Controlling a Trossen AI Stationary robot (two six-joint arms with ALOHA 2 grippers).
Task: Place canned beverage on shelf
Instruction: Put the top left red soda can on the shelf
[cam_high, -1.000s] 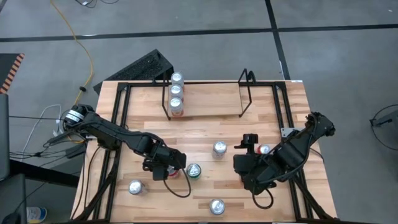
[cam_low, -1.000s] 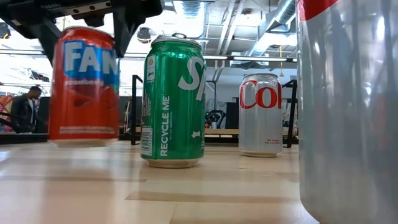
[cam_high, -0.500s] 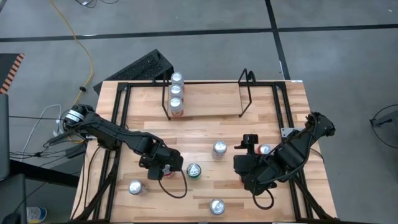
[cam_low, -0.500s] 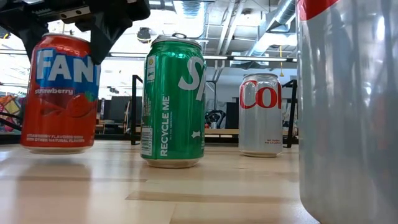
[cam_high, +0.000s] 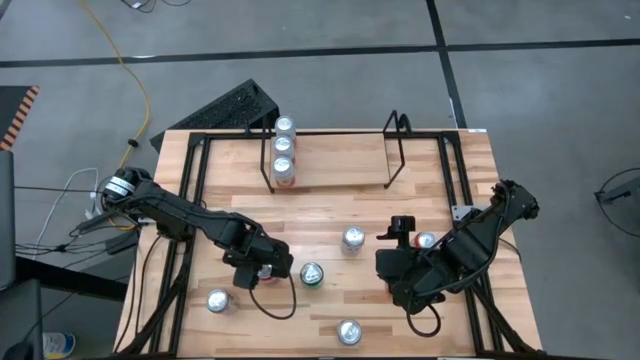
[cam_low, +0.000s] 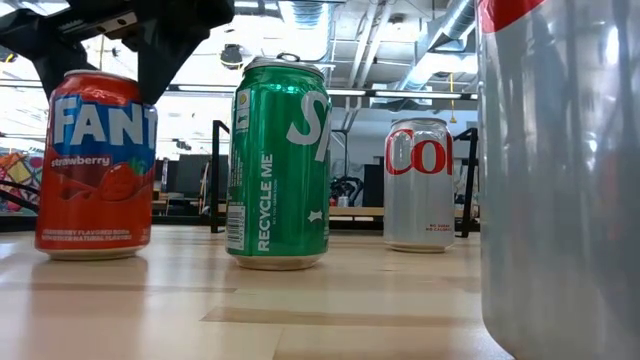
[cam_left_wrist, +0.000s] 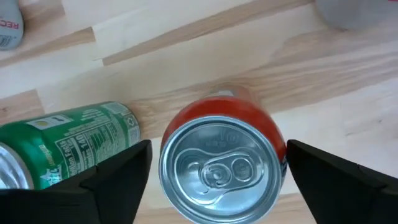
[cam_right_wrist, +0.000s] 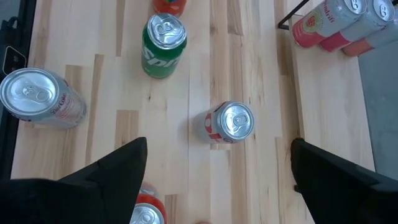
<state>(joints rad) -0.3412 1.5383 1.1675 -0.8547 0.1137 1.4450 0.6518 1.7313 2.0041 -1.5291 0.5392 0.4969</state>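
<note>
Three cans (cam_high: 284, 150) already stand in a row at the left end of the shelf (cam_high: 392, 150), which sits along the table's (cam_high: 330, 205) far edge; the rest of it is bare. Seven cans wait on the table. The left gripper (cam_left_wrist: 214, 171) hangs over the red can (cam_left_wrist: 222, 163) near the table's middle, fingers spread on either side, not gripping. Beside it stands a green can (cam_low: 279, 163). The right gripper (cam_right_wrist: 217, 168) waits spread wide near the right edge.

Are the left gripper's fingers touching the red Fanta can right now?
Apart. In the left wrist view both fingers of the left gripper stand clear of the red Fanta can, with bare table showing on each side.
</note>
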